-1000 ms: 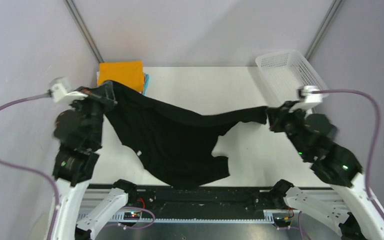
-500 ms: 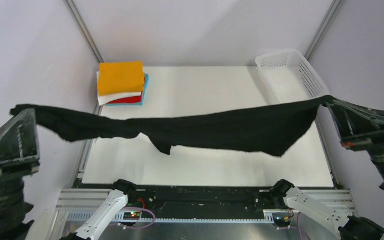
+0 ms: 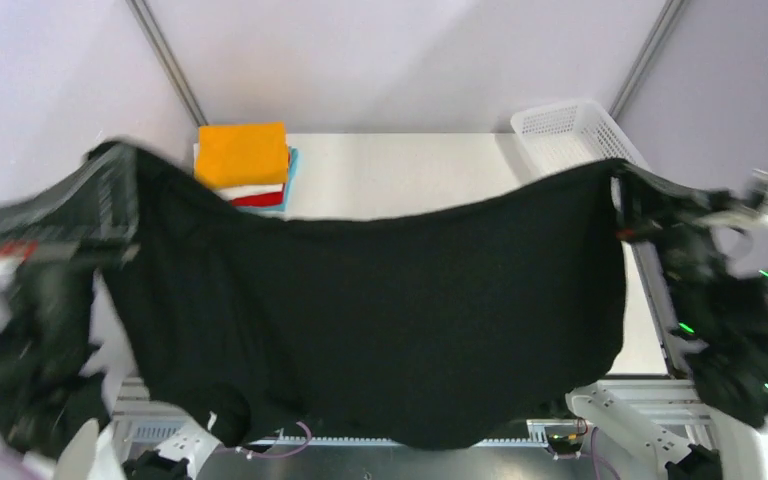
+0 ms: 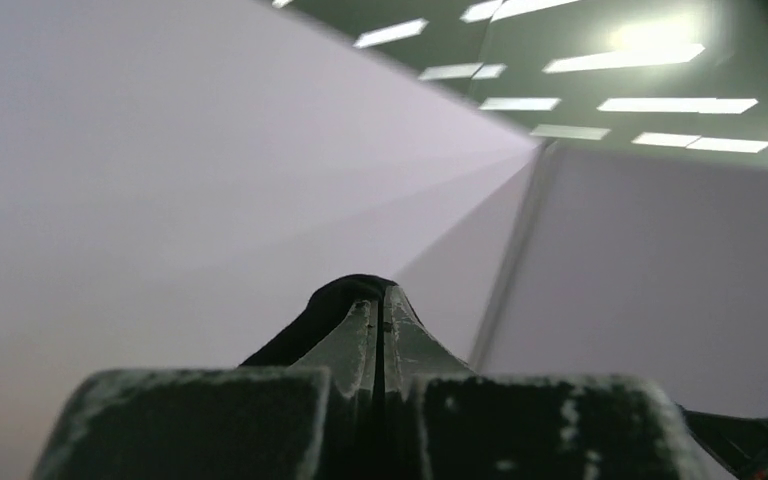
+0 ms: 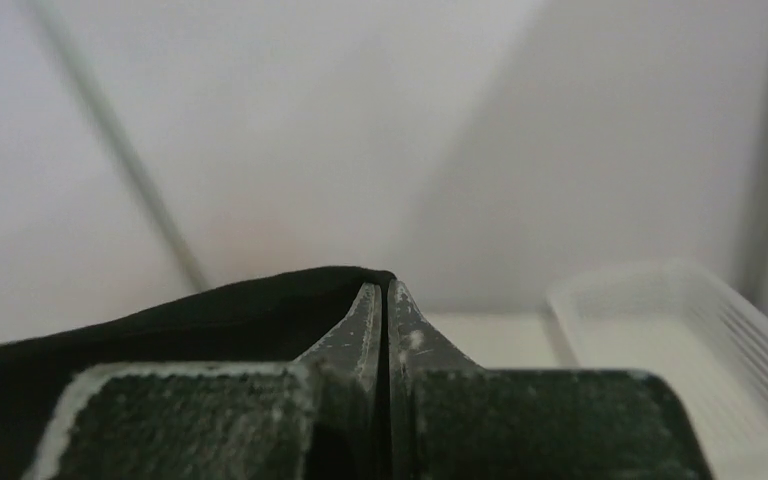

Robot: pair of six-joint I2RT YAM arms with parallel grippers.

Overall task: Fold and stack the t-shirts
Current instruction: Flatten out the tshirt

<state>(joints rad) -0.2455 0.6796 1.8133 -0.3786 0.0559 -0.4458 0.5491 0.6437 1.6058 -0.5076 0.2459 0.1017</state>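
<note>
High above the white table (image 3: 410,170), the plain black short-sleeved cloth tee (image 3: 380,310) hangs spread like a curtain, one top corner clamped tight in the left gripper (image 4: 381,300), the other in the right gripper (image 5: 381,292), stretched flat, I'd say, for laying down. Folded orange-topped shirt stack (image 3: 243,153) sits far-left.

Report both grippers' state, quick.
Left gripper: shut on the black t-shirt.
Right gripper: shut on the same black t-shirt.
</note>
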